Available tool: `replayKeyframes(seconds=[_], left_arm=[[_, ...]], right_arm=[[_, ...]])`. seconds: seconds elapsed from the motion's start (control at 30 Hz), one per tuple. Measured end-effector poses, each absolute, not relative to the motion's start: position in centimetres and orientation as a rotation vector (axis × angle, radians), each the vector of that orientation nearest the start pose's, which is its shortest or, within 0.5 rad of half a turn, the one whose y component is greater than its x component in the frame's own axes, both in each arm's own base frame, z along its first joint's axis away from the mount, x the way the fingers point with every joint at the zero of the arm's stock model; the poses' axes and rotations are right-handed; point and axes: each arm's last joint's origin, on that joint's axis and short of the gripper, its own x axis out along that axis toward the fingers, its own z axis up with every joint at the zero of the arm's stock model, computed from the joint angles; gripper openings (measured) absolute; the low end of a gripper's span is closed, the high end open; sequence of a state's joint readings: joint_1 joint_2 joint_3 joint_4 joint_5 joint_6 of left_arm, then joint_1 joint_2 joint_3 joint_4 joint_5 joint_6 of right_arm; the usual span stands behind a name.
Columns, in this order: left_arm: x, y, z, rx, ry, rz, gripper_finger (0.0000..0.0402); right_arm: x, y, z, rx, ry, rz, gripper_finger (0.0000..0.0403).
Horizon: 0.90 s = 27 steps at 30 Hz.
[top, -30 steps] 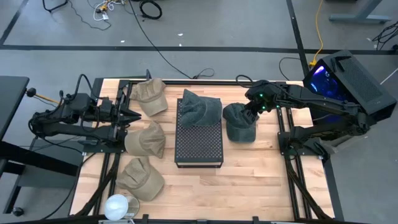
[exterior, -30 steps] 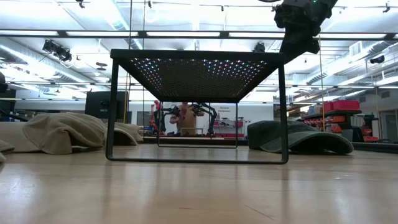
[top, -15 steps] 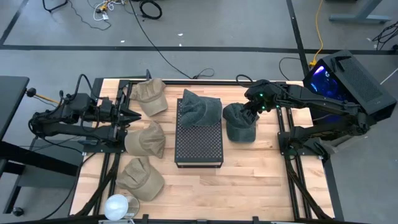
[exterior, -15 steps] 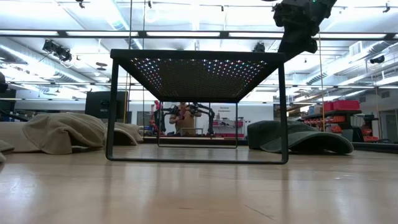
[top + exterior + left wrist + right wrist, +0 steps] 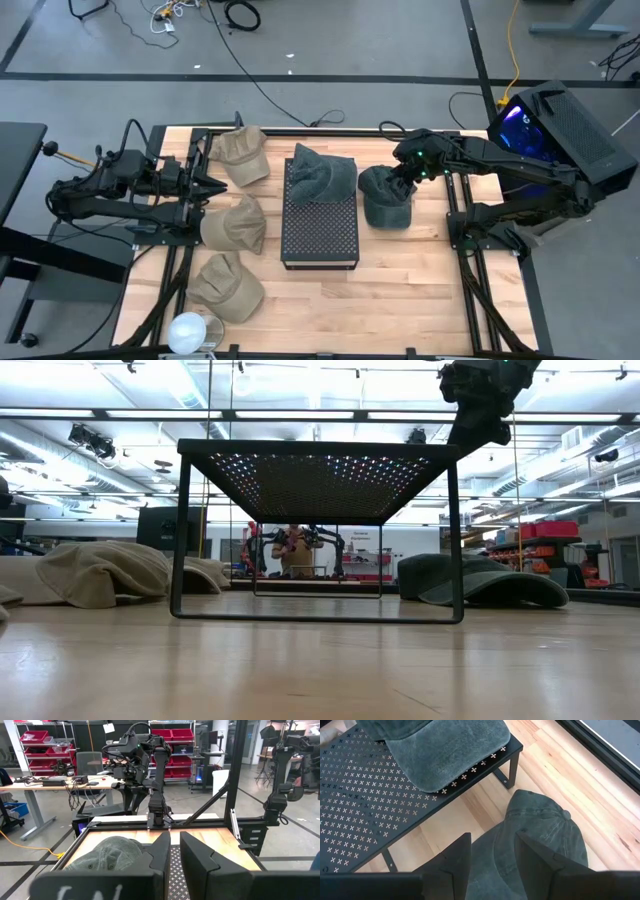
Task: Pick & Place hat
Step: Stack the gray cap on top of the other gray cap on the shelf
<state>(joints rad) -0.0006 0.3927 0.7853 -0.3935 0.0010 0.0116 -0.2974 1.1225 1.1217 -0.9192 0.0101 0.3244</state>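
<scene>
High view, three tan caps (image 5: 233, 223) beside perforated stand (image 5: 320, 227)

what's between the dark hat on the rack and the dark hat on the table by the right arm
Only bare wood and the rack's edge separate the hat on the rack from the hat on the table; the right wrist view shows this best.

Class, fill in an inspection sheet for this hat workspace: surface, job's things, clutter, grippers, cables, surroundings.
Surface: wooden table.
Job's things: green hat on black rack; second green hat beside it; three tan hats on the left.
Clutter: white object at table's edge.
Grippers: right gripper open above second green hat; left gripper empty, at left edge.
Cables: cables on floor.
Surroundings: red bins, desk, other robot arms.
</scene>
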Motion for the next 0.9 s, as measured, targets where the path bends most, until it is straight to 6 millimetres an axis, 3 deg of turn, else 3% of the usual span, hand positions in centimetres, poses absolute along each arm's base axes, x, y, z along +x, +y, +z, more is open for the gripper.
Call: replayKeyframes(seconds=[0.37, 0.9], left_arm=[[7.6, 0.0, 35.4, 0.012, 0.000, -0.001, 0.0048], [7.6, 0.0, 35.4, 0.012, 0.001, -0.001, 0.0048]], right_arm=[[20.0, -6.2, 32.4, 0.443, 0.857, -0.462, 0.0153], [18.8, -7.1, 31.7, 0.589, 0.888, -0.768, 0.0153]])
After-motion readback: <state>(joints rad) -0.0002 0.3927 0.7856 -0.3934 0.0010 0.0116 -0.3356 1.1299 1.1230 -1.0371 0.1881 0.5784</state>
